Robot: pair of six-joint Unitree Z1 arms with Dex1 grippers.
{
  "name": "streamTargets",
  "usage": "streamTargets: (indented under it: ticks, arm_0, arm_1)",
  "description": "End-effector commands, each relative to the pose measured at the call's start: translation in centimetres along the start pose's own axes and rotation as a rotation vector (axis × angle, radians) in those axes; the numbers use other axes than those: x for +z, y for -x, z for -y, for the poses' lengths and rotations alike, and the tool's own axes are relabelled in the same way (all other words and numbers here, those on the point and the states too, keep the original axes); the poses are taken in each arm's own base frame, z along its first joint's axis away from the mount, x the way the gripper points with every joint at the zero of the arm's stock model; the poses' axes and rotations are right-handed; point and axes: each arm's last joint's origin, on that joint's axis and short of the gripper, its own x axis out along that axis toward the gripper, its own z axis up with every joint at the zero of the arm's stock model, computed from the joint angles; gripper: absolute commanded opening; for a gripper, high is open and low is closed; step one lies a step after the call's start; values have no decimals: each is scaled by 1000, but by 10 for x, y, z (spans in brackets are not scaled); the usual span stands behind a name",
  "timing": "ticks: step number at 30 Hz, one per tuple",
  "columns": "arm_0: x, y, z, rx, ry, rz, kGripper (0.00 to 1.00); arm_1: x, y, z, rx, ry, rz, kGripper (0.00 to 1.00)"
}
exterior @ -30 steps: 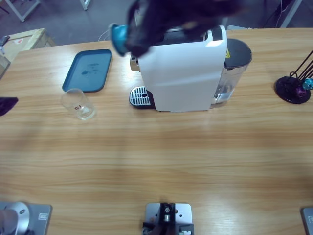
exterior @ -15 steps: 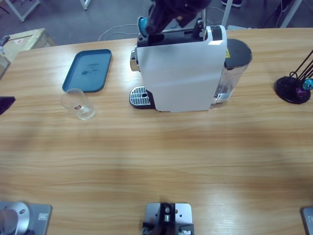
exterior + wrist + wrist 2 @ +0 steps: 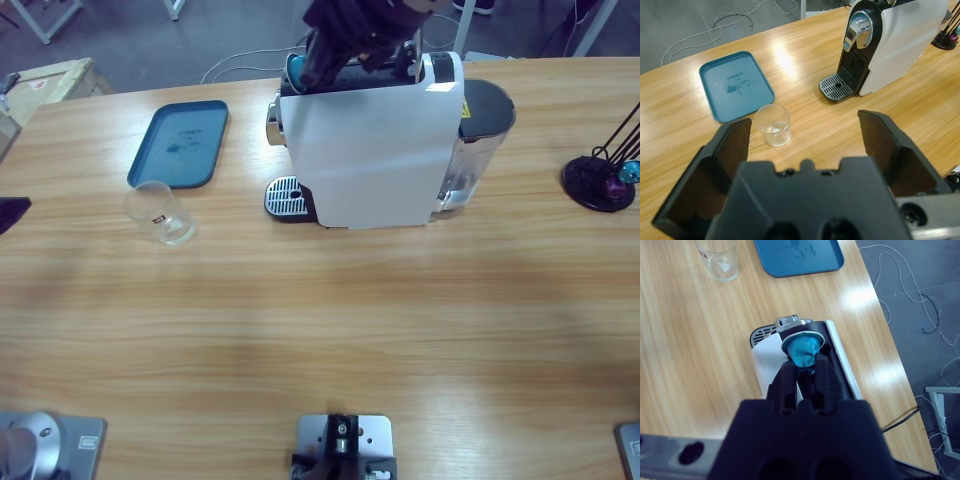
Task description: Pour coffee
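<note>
A white coffee machine [image 3: 365, 150] with a chrome spout [image 3: 858, 31] and a drip grate [image 3: 284, 196] stands at the back middle of the table. My right gripper [image 3: 803, 371] is shut on a blue coffee capsule [image 3: 802, 350] and holds it over the machine's top slot; from above, the capsule [image 3: 295, 66] shows at the machine's top left under the dark arm [image 3: 360, 25]. A clear glass [image 3: 160, 211] stands on the table left of the machine, by the tray. My left gripper [image 3: 805, 145] hangs open above the table, well short of the glass [image 3: 773, 125].
A blue tray [image 3: 181, 142] lies at the back left beside the glass. A black capsule stand [image 3: 600, 180] sits at the far right. The machine's water tank [image 3: 478, 140] is on its right side. A wooden box [image 3: 45, 82] is at the table's far left corner.
The right arm carried the capsule rightwards from left of the machine to over its top, then settled slightly lower. The glass and tray have not moved.
</note>
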Motion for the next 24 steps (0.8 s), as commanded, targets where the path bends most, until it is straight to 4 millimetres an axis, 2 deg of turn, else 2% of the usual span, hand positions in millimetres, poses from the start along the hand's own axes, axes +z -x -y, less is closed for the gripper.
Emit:
streamTargets:
  ticks: [1,9,13,14,19,22,24]
  arm_0:
    - [-9,2,-1,-1,-10,0,899]
    - [-9,3,-1,-1,-9,4,899]
    - [-9,3,-1,-1,-9,7,899]
    - [-9,3,-1,-1,-8,8,899]
    - [-9,4,-1,0,-8,10,899]
    - [-9,4,-1,-2,-8,9,899]
    - [-10,4,-1,-1,-8,9,899]
  arm_1:
    - [-14,-35,3,21,-3,-65,0]
    - [-15,-31,3,19,-6,-72,0]
    - [-16,-34,3,27,-12,-85,0]
    - [-18,-36,2,36,-19,-100,27]
    - [-20,-41,1,60,-37,-141,468]
    - [-20,-43,2,59,-47,-143,616]
    - [-20,-45,2,61,-47,-144,667]
